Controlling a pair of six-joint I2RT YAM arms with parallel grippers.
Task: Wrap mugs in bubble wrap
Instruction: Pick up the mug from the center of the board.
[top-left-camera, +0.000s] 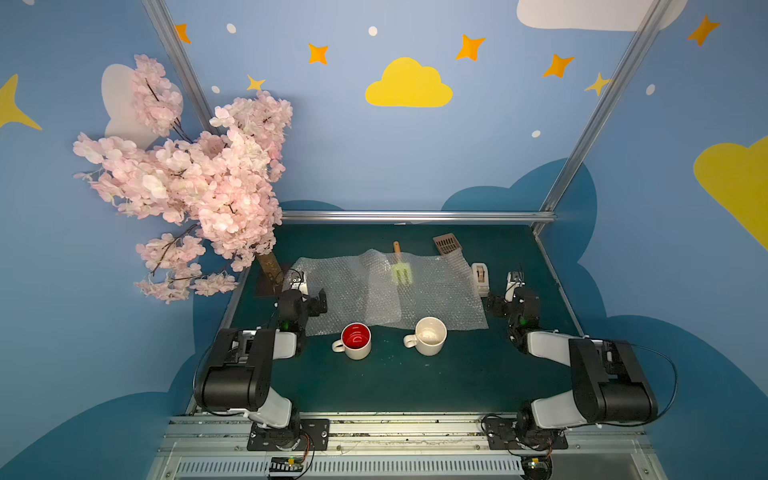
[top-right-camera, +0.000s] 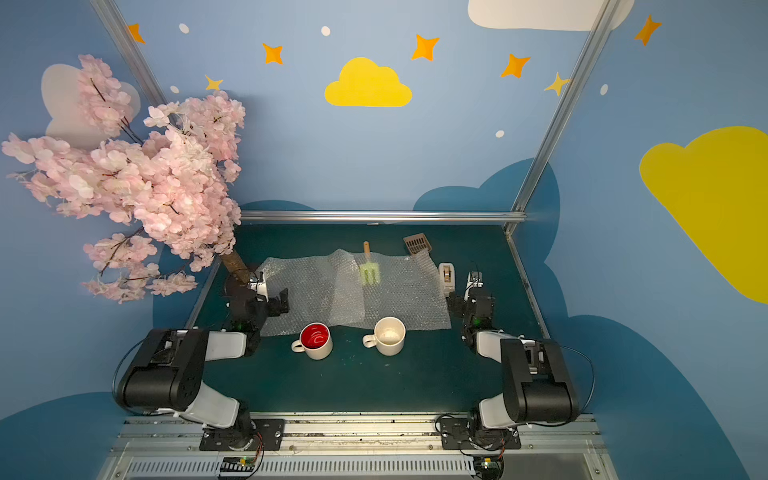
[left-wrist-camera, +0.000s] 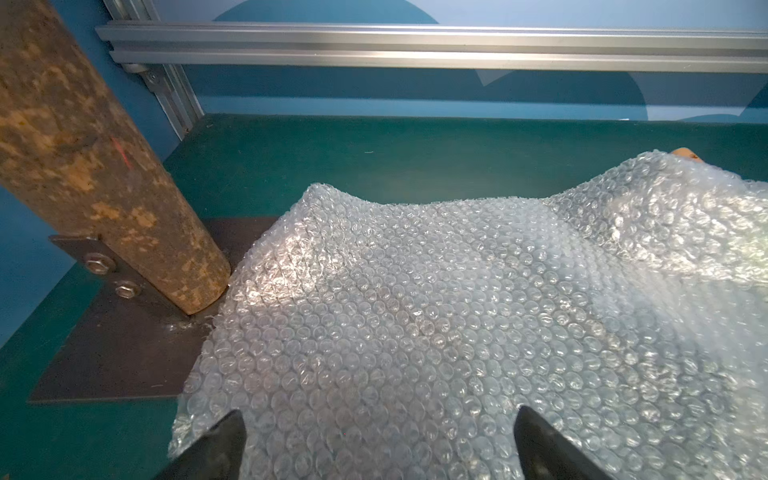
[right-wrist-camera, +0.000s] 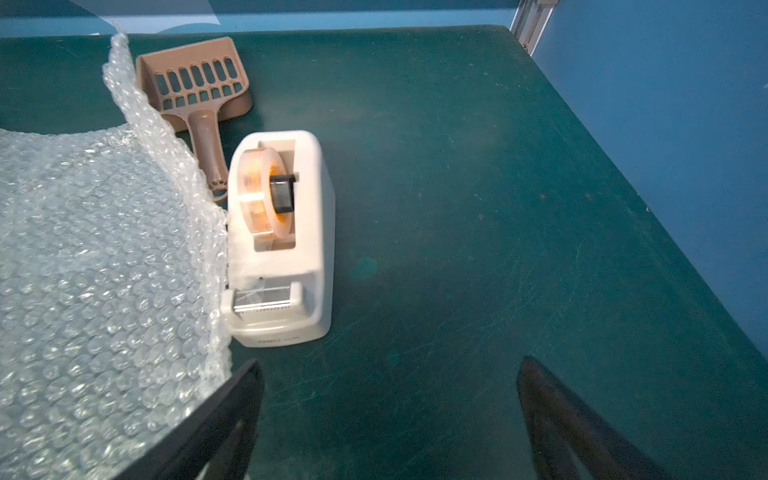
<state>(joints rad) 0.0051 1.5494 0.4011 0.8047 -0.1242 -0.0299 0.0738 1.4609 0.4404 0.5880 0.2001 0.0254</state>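
Green bench (top-left-camera: 415, 386) under painted sky walls carries the bubble wrap (top-left-camera: 374, 291), two overlapping sheets spread out, and since nothing is wrapped I judge I am at the very first step. My red-lined mug (top-left-camera: 356, 340) and cream mug (top-left-camera: 430, 336) stand upright and empty at the wrap's near edge, though I cannot tell whether they touch it. My left claw (left-wrist-camera: 379, 415) hovers released over the wrap's left corner and my right claw (right-wrist-camera: 390, 365) gapes empty off its right edge, beside the tape dispenser (right-wrist-camera: 282, 237) holding its roll; next I must reach both claws forward to the wrap's left and right sides.
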